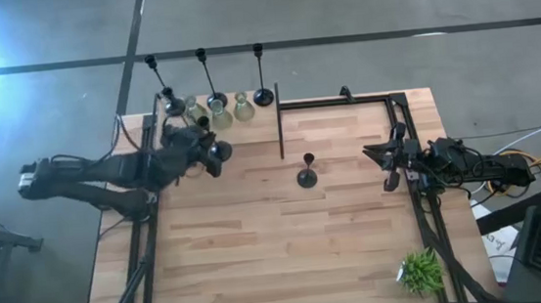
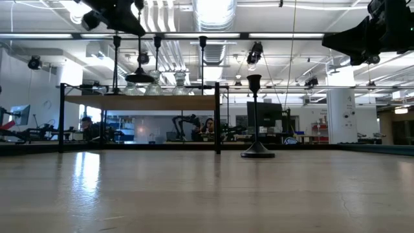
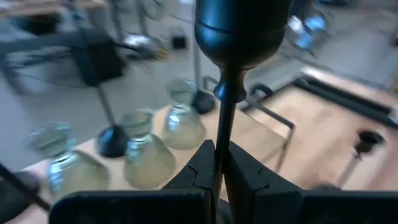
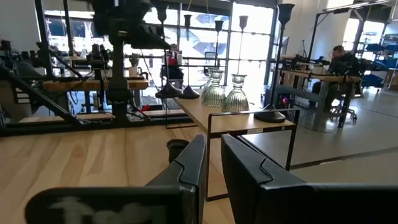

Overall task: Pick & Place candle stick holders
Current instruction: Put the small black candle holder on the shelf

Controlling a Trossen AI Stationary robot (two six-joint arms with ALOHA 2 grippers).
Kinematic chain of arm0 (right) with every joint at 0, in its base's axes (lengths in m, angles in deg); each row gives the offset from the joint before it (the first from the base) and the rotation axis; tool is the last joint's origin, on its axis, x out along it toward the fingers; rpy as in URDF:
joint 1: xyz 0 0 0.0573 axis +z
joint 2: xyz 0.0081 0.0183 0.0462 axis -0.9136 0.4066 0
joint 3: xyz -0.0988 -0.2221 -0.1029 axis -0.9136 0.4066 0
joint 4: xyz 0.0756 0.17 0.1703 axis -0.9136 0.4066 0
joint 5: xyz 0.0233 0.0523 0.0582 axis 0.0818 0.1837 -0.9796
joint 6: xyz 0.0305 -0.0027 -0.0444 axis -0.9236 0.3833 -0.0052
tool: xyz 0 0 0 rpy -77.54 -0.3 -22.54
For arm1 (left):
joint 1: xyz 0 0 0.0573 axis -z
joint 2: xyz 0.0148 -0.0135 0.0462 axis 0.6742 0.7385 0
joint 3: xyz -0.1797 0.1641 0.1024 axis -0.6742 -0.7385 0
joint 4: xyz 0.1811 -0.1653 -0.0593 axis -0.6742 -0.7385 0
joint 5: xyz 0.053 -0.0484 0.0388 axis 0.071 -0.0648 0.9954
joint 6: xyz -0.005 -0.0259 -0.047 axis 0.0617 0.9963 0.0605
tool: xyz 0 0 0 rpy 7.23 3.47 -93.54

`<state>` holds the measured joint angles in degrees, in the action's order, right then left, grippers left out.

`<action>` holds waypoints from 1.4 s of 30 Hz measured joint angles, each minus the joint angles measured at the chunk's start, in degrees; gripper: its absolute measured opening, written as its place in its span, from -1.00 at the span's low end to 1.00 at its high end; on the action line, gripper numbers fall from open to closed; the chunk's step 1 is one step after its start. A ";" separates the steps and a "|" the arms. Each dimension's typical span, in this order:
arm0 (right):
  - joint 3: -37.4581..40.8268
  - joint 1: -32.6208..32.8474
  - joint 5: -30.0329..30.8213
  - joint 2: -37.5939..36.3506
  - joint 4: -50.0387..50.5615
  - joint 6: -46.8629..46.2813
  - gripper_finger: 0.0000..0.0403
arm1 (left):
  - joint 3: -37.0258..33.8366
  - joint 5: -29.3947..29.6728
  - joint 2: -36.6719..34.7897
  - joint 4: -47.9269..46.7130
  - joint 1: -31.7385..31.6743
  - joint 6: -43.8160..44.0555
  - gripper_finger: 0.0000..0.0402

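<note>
At the desk's (image 1: 260, 260) eleven o'clock corner, we are clamping our left gripper's (image 3: 219, 163) jaws on a tall black candle holder's (image 3: 239, 37) stem; our right gripper (image 1: 387, 167) is waiting at three o'clock, jaws slightly parted, empty.

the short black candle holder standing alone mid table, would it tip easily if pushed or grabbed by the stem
The short black candle holder probably resists tipping somewhat: its round base is wider than its cup and its stem is short. A push high at the cup would likelier rock it than one at the base. The thin, smooth-looking stem may let it swing in a gripper unless it is held squarely.
</note>
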<state>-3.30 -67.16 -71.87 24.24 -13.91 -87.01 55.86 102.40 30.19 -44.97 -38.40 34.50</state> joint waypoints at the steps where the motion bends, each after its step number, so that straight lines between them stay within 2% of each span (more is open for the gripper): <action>1: 0.00 0.00 0.00 0.00 0.00 -0.02 -0.79 | -0.03 3.98 0.58 -0.02 1.78 1.77 -0.92; 4: 0.00 0.00 0.00 0.00 0.00 0.08 -0.79 | -0.02 13.58 3.12 0.12 5.10 6.70 -0.92; 6: 0.00 0.00 0.00 0.00 0.00 0.30 -0.79 | 0.11 15.66 5.29 0.68 5.35 9.81 -0.92; 9: 0.00 0.00 0.00 0.00 0.00 0.42 -0.79 | 0.62 15.83 8.74 1.12 4.30 11.30 -0.92; 13: 0.00 0.00 0.00 0.00 0.00 0.41 -0.79 | 2.01 14.56 11.60 0.54 1.97 11.63 -0.92; 20: 0.00 0.00 0.00 0.04 -0.02 0.44 -0.79 | 5.06 12.04 11.68 -1.89 -1.75 11.60 -0.92; 27: 0.74 0.00 0.00 0.04 -0.01 0.05 -0.79 | 5.36 6.07 12.21 -2.45 -6.41 12.24 -0.92; 42: 1.70 -0.02 0.00 0.04 -0.07 -0.24 -0.79 | 5.32 4.54 12.37 -3.40 -9.88 12.20 -0.92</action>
<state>-1.60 -67.18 -71.87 24.28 -13.98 -87.25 61.18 106.94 42.56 -48.37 -48.28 46.70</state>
